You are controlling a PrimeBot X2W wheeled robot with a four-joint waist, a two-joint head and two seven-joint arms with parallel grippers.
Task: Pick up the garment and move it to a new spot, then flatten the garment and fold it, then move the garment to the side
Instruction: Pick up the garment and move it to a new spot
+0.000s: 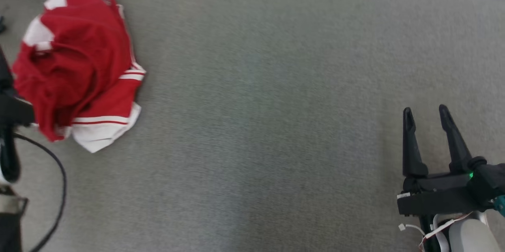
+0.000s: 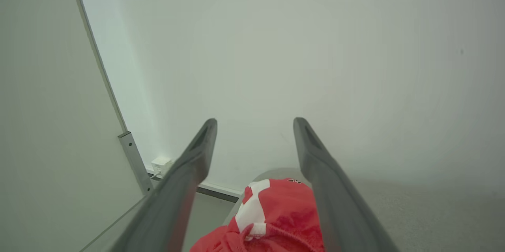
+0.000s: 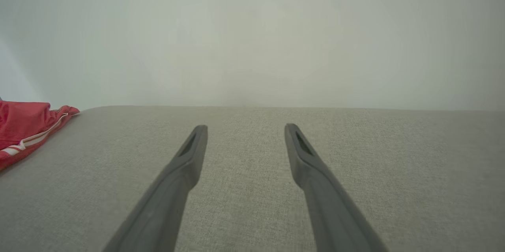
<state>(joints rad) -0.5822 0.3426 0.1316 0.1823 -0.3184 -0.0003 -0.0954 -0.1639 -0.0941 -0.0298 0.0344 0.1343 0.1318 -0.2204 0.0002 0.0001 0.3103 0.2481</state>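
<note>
A crumpled red garment point(image 1: 79, 62) with white panels and striped white trim lies in a heap on the far left corner of the grey cloth-covered desk point(image 1: 276, 126), right where the desk's edge rounds off. One white-trimmed hem spills out of the heap toward the desk's near side.

The left gripper point(image 2: 255, 124) hangs over that same corner of the desk. In the left wrist view its two fingers point(image 2: 189, 173) are spread wide and point at the pale wall point(image 2: 315, 47) past the desk's far edge, with the garment point(image 2: 284, 212) bunched low between them, near their roots. Whether cloth touches either finger cannot be told. Nothing is pinched at the tips. A white wall box point(image 2: 161, 163) sits low down beyond the desk's corner, beside a grey metal post point(image 2: 134, 161).

In the head view a black cable point(image 1: 61, 181) loops over the desk's near left edge.

The right gripper point(image 1: 425, 111) is at the desk's near right side — well apart from the garment. Its fingers point(image 1: 410, 145) are spread too, with bare desk point(image 3: 394, 165) showing between them in the right wrist view, and they hold nothing. From there the garment point(image 3: 23, 126) shows at the desk's far left.
</note>
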